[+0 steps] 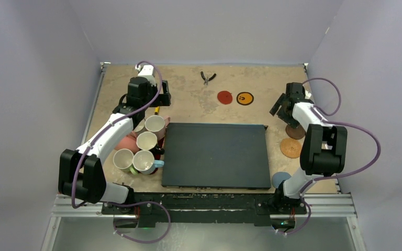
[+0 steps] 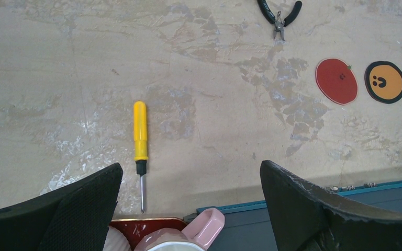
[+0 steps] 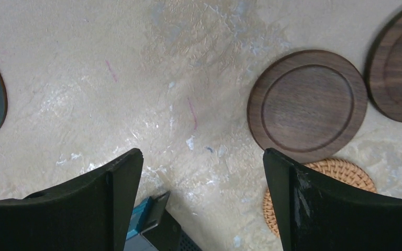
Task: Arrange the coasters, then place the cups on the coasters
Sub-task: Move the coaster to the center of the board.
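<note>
Beige table (image 1: 199,107): worn, mottled top, with a large black mat (image 1: 214,154) at its centre.
Left claw (image 2: 189,167): jaws wide apart with nothing between them. It hangs over the table just beyond the mugs, and a yellow-handled screwdriver (image 2: 140,130) lies ahead of it.
Right claw (image 3: 201,154): jaws spread and gripping nothing. It is over bare table between the yellow coaster (image 1: 245,98) and the wooden coasters.
Mugs (image 1: 146,140): upright and clustered against the mat's left edge. A pink mug (image 2: 204,232) sits by the red tray (image 2: 146,226). No mug is on a coaster.
Red coaster (image 1: 224,97): just beside the yellow coaster, not touching it. Both lie beyond the mat's far edge, near the pliers (image 1: 207,77).
Brown wood coaster (image 3: 307,104): flat on the table to the right of the mat, with its rim overlapping the tan cork coaster (image 3: 343,172).
Dark brown coaster (image 3: 400,73): just beside the brown wood coaster.
Grey-blue coaster (image 1: 279,179): at the mat's near right corner, partly hidden by the right arm.
</note>
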You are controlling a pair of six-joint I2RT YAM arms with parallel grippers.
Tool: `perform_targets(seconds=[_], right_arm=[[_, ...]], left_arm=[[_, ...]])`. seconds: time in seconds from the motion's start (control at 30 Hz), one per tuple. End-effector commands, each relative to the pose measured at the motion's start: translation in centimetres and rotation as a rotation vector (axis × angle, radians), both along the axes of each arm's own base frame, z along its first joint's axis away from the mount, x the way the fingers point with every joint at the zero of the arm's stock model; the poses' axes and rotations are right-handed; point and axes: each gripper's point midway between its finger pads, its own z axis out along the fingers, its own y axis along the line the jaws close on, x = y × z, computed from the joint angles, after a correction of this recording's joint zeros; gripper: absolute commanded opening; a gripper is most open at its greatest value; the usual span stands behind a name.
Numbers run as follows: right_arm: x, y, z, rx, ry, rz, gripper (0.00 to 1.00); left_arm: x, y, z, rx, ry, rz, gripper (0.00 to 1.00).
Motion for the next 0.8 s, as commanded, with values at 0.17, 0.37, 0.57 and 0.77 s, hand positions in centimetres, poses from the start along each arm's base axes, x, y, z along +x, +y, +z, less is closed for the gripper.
perform_targets(seconds=[0.17, 0.37, 0.57, 0.77], right_arm=[[0.9, -2.1, -0.2, -0.021, -0.045, -0.108, 0.86], [0.3, -2.1, -1.8, 0.007, -0.032, -0.119, 0.83], [0.3, -2.2, -3.0, 0.029, -0.02, -0.116, 0.74], [0.3, -2.0, -3.6, 0.037, -0.018, -0.104, 0.7]], left_arm=[[0.6, -0.4, 3.2, -0.035, -0.072, -0.003, 0.99], [0.6, -0.6, 3.0, -0.036, -0.066, -0.006, 0.99], [0.6, -0.5, 3.1, -0.034, -0.068, -0.004, 0.99], [0.6, -0.4, 2.9, -0.031, -0.065, -0.002, 0.99]])
